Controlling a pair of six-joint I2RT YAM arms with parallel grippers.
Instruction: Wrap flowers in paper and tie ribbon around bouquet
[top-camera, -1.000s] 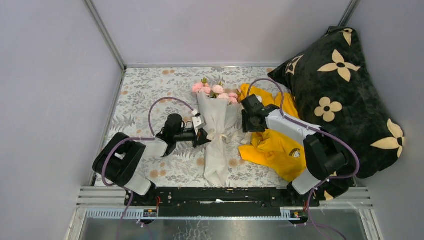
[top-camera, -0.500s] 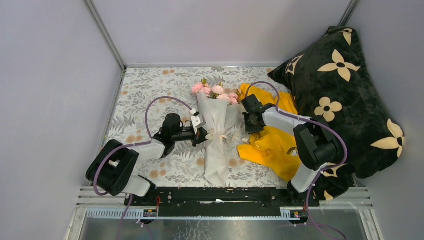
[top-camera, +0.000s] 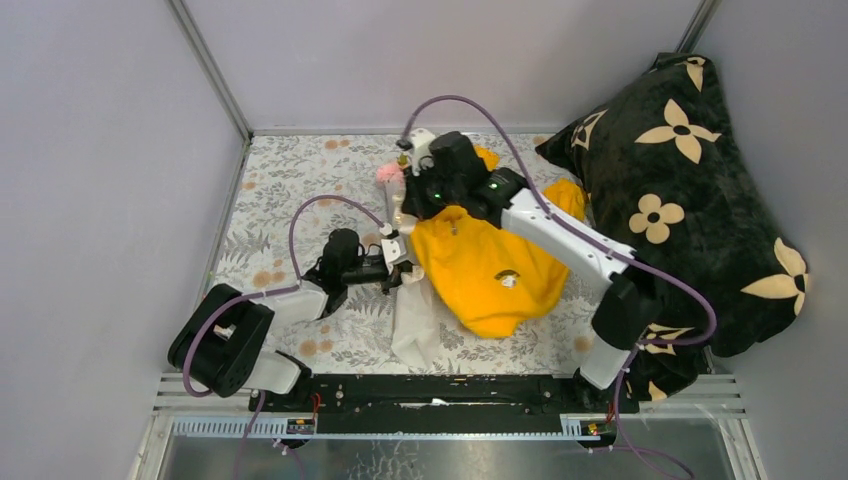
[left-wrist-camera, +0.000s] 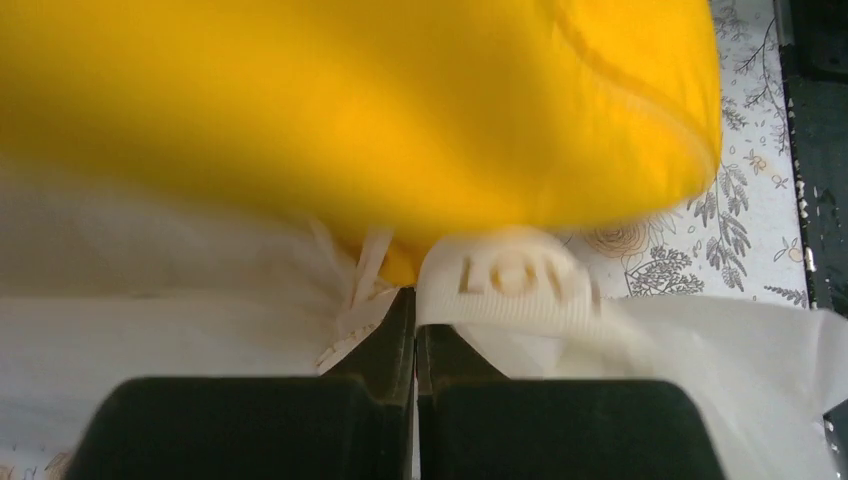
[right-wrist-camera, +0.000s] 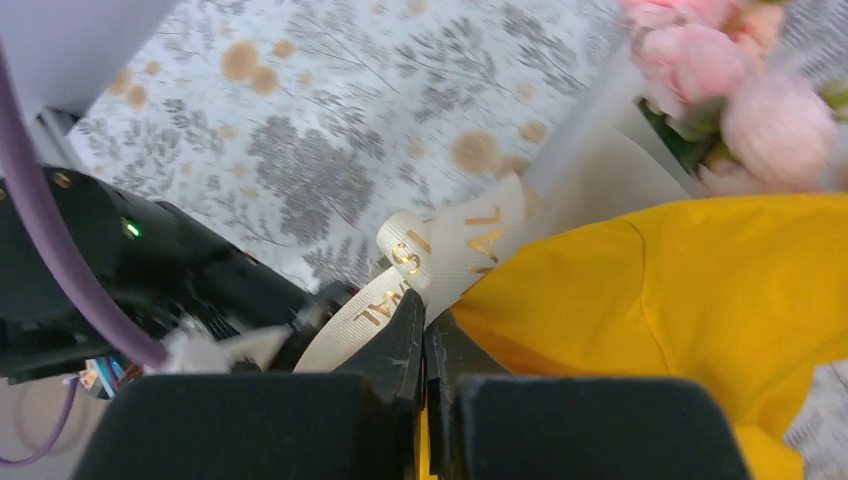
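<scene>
**Garment covers the bouquet**

Left jaws are clenched, their tips touching the ribbon (left-wrist-camera: 510, 285) bow just ahead. The bouquet (top-camera: 410, 325) runs near-to-far under the yellow garment (top-camera: 490, 270). Right jaws seem clenched on that garment, with the flowers (right-wrist-camera: 740, 90) ahead-right.

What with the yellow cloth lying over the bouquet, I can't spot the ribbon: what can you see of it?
The ribbon is a flat, woven-looking cream strip with gold capital letters. In the left wrist view it curls in a loop at the tips of the shut left claw, which seems to pinch its tail. In the right wrist view it bends past the tips of the shut right claw, against the yellow garment and the paper.
</scene>
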